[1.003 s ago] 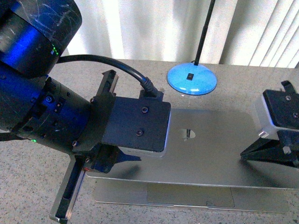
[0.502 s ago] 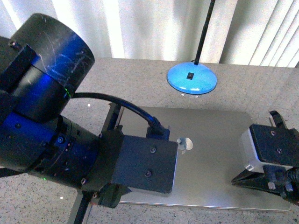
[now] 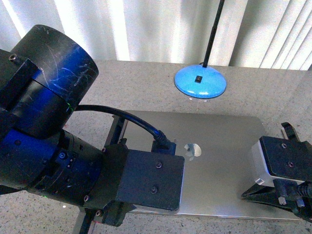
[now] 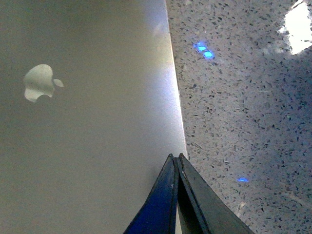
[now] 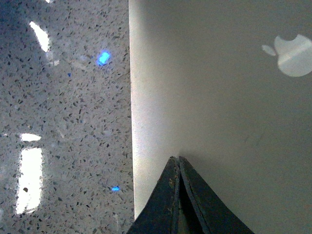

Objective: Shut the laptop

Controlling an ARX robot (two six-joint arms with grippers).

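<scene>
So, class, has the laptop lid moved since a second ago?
Yes. The laptop lid has swung down flat, its apple logo shifting away from the fixed blue lamp base, towards the robot.

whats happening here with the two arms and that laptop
A two-armed robot is closing a silver laptop on a speckled table. It lies flat with the logo up, so it looks shut. The left gripper and right gripper, both with fingers together, have their tips on its top near opposite side edges.

Blue lamp base [image 3: 200, 83] close behind laptop [image 3: 219, 141], open counter [image 3: 122, 78] either side
</scene>
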